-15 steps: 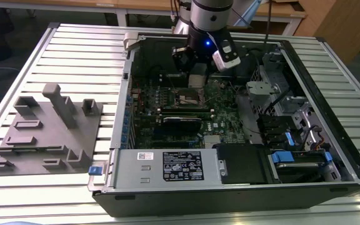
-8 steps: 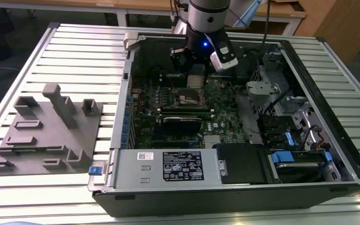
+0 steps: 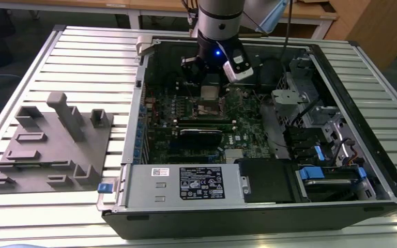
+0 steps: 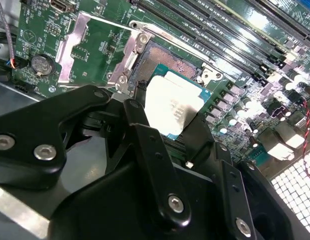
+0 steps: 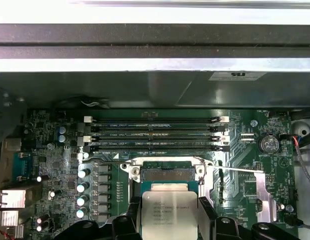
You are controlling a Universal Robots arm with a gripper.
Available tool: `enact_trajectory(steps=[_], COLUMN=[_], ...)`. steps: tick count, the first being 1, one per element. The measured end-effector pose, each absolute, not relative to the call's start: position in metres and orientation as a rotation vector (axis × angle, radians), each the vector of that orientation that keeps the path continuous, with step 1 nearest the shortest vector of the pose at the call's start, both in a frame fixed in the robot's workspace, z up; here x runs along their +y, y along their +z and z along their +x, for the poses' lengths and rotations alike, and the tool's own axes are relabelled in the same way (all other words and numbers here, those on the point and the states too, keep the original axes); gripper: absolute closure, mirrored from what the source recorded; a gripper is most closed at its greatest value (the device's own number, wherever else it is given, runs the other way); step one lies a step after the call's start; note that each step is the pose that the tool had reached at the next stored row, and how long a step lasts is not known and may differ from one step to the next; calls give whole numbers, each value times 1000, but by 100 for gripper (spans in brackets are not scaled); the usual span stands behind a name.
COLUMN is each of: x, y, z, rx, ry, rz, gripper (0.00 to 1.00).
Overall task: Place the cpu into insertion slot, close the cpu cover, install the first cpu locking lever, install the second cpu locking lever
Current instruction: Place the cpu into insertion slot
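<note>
- The hand [image 4: 169, 114] pinches the cpu [image 4: 174, 100] by two opposite edges.
- The insertion slot [image 4: 167, 57] lies just beyond the fingertips, partly overlapped by the cpu.
- The cpu cover [image 4: 129, 59] lies flipped open beside the slot.

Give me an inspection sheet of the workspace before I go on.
Surface: slatted metal table, carrying the open computer case.
Job's things: cpu held over the insertion slot; cpu cover lying open.
Clutter: grey fixture block beside the case.
Grippers: pincer shut on the cpu.
Cables: thin wires beside the coin battery.
Surroundings: wooden desks behind.
</note>
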State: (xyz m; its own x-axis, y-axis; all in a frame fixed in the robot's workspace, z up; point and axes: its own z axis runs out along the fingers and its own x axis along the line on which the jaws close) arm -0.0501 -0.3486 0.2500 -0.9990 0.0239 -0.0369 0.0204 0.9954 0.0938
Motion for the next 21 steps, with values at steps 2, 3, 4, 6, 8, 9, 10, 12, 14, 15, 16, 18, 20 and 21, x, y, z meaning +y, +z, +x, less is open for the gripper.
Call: enact_trajectory(steps=[2, 3, 4, 6, 8, 9, 10, 12, 14, 15, 16, 18, 20, 21], x=[-349, -349, -349, -349, -349, -349, -349, -349, -349, -349, -349, -349, -349, -349], y=[250, 250, 250, 249, 249, 249, 248, 248, 248, 248, 247, 247, 247, 247], z=[-50, -50, -50, -50, -50, -50, -50, -50, -50, -50, -50, -50, -50, -50], rx=[3100, 3099, 3099, 3096, 3092, 3089, 3086, 3080, 3073, 3069, 3065, 3056, 3045, 3040], ry=[145, 145, 145, 144, 142, 142, 141, 140, 138, 138, 137, 135, 134, 133], rz=[36, 45, 63, 114, 170, 197, 225, 280, 338, 365, 393, 448, 504, 531], gripper=[46, 46, 46, 46, 46, 46, 46, 46, 46, 46, 46, 46, 46, 46])
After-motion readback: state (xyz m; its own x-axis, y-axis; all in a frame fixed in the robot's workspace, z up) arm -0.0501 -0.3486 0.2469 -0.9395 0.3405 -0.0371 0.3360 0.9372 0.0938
